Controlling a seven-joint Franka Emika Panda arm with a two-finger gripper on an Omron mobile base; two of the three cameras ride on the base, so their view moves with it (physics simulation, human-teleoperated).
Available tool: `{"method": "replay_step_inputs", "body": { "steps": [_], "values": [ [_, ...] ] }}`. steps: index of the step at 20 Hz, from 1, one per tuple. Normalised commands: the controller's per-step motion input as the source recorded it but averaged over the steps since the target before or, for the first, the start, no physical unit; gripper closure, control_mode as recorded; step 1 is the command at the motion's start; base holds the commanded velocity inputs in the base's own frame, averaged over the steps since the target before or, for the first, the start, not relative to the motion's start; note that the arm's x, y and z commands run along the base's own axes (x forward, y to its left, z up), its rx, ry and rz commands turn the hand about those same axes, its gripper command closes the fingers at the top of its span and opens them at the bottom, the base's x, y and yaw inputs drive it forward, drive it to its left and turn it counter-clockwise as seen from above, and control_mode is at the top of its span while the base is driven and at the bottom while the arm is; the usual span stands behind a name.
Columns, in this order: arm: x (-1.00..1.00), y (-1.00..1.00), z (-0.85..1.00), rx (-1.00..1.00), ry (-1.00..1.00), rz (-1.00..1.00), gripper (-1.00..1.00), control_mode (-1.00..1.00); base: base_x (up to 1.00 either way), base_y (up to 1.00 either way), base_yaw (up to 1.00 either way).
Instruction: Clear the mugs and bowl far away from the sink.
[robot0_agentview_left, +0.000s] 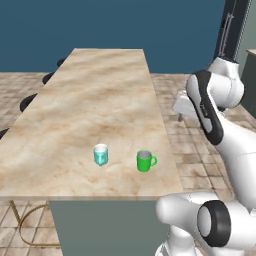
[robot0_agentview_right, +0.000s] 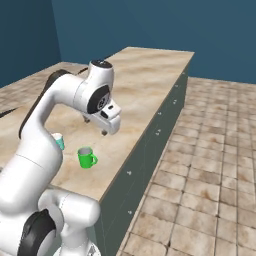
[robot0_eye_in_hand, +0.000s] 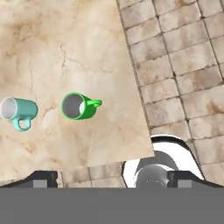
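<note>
So the two mugs sit close to the near edge of the long beige marble-look counter (robot0_agentview_left: 90, 110), both upright. The small bright green mug (robot0_agentview_left: 145, 161) is nearest the counter's right edge, handle pointing toward that edge, and the teal mug (robot0_agentview_left: 100, 155) stands just beside it on the left. The white arm's gripper (robot0_agentview_right: 102, 127) hangs above them, jaws wide and empty, probably lining up a drop onto the green one since it's closest.
</note>
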Motion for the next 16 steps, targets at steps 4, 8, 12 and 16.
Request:
{"method": "replay_step_inputs", "body": {
  "steps": [4, 8, 12, 16],
  "values": [
    [-0.27, 0.12, 0.0, -0.13, 0.0, -0.4, -1.0, -1.0, 0.0, 0.0, 0.0],
    [-0.26, -0.05, 0.01, 0.01, 0.0, -0.06, -1.0, -1.0, 0.0, 0.0, 0.0],
    [-0.43, -0.14, 0.13, 0.0, 0.0, 0.21, -1.0, -1.0, 0.0, 0.0, 0.0],
    [-0.38, 0.0, 0.22, -0.06, -0.03, 0.32, -1.0, -1.0, 0.0, 0.0, 0.0]
  ]
}}
